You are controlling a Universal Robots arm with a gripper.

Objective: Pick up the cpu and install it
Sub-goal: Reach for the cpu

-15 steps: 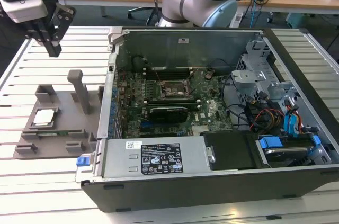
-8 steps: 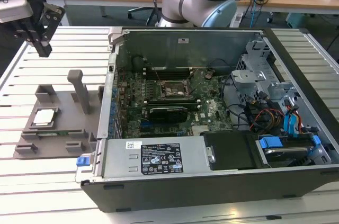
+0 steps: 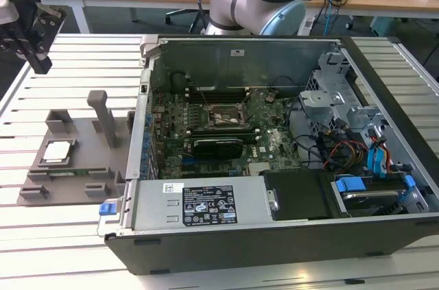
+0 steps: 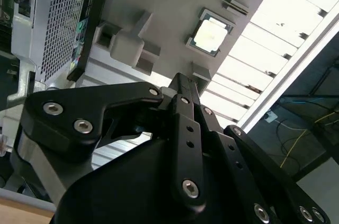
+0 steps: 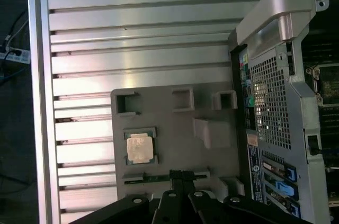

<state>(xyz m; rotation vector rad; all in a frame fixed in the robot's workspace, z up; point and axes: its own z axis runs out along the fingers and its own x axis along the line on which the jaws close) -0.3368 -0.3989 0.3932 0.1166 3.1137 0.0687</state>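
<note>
The exterior view shows us the socket (image 3: pixel 223 117) inside the case (image 3: pixel 240 50) — in both wrist views, the cpu (image 5: pixel 140 148) lies in its tray (image 5: pixel 175 128), our closed, empty gripper (image 5: pixel 180 173) hovering well above.

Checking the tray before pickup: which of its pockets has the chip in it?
The framed square pocket holding the cpu, beside the long slot; the tray's three notched pockets are empty.
</note>
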